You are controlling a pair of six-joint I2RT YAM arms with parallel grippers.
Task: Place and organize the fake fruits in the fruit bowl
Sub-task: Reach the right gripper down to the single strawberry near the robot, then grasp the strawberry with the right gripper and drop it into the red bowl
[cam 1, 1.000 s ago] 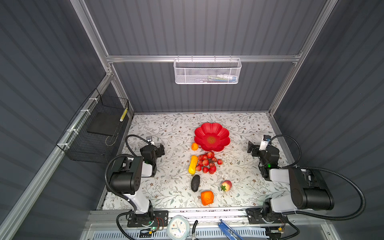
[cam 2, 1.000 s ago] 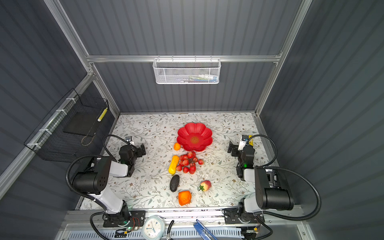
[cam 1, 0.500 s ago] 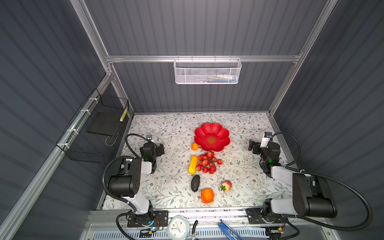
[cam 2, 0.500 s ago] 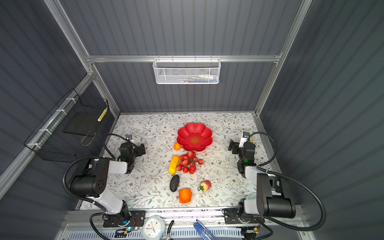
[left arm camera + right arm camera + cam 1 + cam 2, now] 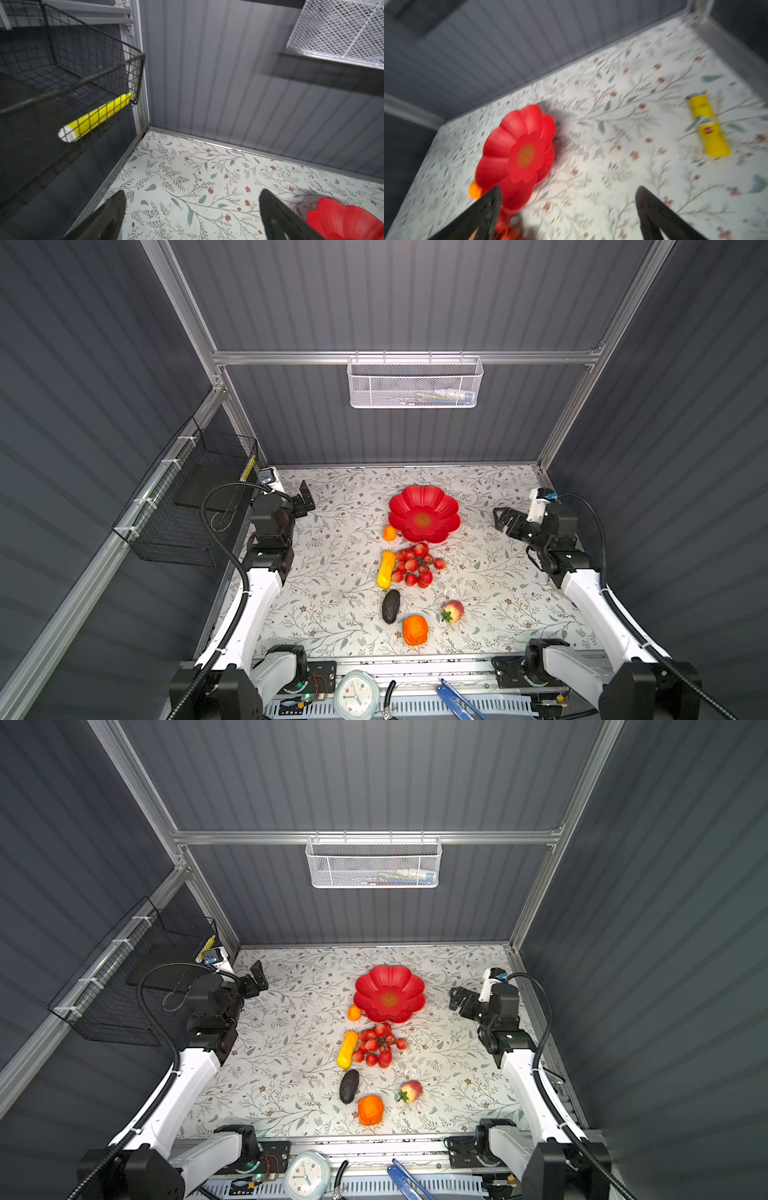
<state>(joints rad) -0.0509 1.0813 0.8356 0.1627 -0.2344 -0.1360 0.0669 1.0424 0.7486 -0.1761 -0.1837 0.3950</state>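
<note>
The red flower-shaped fruit bowl (image 5: 424,514) (image 5: 390,994) (image 5: 519,153) stands empty at mid-table. In front of it on the mat lie a small orange (image 5: 389,533) (image 5: 474,191), a yellow elongated fruit (image 5: 386,569), a red grape bunch (image 5: 417,565), a dark avocado (image 5: 390,605), a peach (image 5: 454,610) and a blocky orange fruit (image 5: 414,630). My left gripper (image 5: 305,499) (image 5: 192,193) hangs open and empty far left of the bowl (image 5: 342,220). On the bowl's right, my right gripper (image 5: 500,520) (image 5: 569,189) is open and empty.
A black wire basket (image 5: 187,506) (image 5: 83,79) on the left wall holds a yellow tube (image 5: 95,116). A white mesh basket (image 5: 415,383) hangs on the back wall. Another yellow tube (image 5: 709,128) lies on the mat at the right. A clock (image 5: 356,695) sits at the front edge.
Both arms have unfolded and risen, carrying their open grippers toward the back of the table. The fruits and the bowl have not moved.
</note>
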